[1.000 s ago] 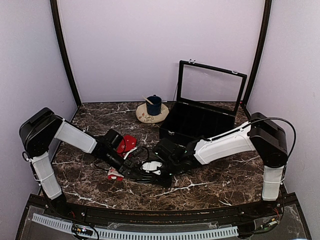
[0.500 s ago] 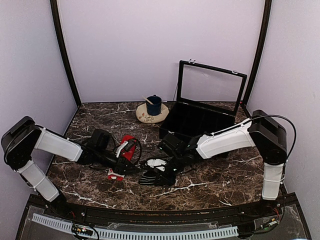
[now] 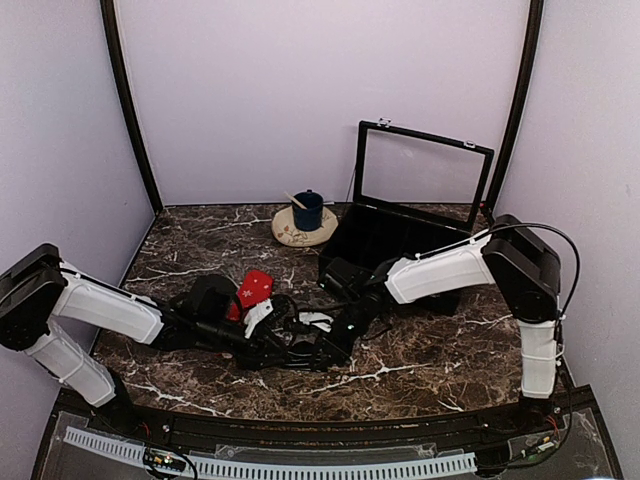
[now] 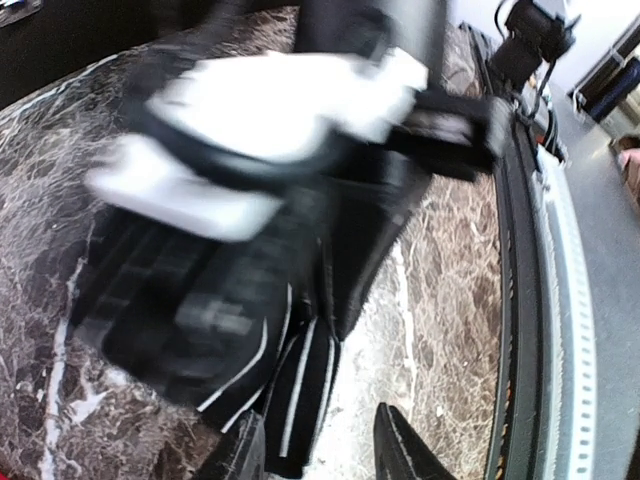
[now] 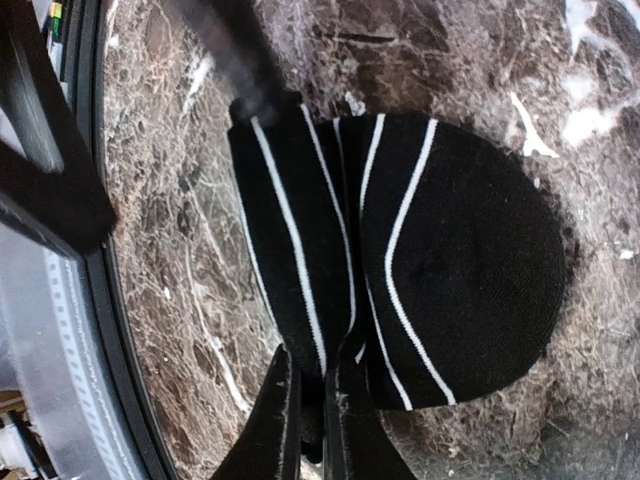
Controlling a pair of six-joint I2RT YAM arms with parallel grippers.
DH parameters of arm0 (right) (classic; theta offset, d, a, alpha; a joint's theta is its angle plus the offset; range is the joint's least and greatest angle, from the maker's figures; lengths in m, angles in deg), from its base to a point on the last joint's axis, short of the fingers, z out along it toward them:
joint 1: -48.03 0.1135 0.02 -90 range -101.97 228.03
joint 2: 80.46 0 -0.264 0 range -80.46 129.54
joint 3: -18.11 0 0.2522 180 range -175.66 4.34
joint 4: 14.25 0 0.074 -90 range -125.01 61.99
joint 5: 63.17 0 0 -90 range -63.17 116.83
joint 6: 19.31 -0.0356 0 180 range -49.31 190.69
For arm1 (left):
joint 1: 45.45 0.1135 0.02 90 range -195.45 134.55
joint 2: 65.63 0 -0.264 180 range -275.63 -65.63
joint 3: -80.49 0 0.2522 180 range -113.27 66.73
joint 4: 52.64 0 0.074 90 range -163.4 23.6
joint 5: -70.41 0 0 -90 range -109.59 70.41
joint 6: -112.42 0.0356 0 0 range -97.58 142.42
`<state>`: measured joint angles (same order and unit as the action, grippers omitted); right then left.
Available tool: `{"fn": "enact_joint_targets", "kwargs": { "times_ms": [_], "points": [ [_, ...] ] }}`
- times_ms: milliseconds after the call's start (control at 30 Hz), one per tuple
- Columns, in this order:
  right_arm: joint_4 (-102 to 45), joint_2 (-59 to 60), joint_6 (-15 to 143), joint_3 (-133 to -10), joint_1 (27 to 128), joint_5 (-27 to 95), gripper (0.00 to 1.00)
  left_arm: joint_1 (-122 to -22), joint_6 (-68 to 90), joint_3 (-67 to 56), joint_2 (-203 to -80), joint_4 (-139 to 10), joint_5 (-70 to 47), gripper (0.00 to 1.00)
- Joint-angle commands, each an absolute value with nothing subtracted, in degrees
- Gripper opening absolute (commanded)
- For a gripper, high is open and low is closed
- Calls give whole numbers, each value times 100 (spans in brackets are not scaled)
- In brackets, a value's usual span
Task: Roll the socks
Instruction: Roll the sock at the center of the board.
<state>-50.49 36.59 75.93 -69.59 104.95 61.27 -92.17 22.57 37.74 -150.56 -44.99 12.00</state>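
Black striped sock (image 5: 430, 270) on marble table (image 3: 450, 350), right pincer (image 5: 310, 365) clamped on its edge, left pincer (image 4: 318, 428) open at its end, red sock (image 3: 253, 289) beside left arm (image 3: 110, 305), box (image 3: 400, 245) and cup (image 3: 308, 211) behind.

The right arm's wrist (image 4: 280, 110) is a blur above the black striped sock (image 4: 290, 390) in the left wrist view. Overhead, that wrist and the left arm (image 3: 215, 300) hide most of that sock. The left arm also covers part of the red sock (image 3: 254, 289) beside it.

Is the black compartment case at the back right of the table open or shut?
Open: the black compartment case has its clear-paned lid standing upright at its back edge, leaving the dark interior exposed.
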Motion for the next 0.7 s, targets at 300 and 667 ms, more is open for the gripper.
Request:
{"fn": "enact_joint_targets", "kwargs": {
  "times_ms": [300,667],
  "points": [
    [-5902,4086,7668,-7518,10193,7033,0,-10134,3641,3696,-14999,-4665,-407,40],
    [-6337,4278,7850,-7797,10158,7280,0,-10463,4171,3427,-15377,-4847,-1006,42]
  ]
}}
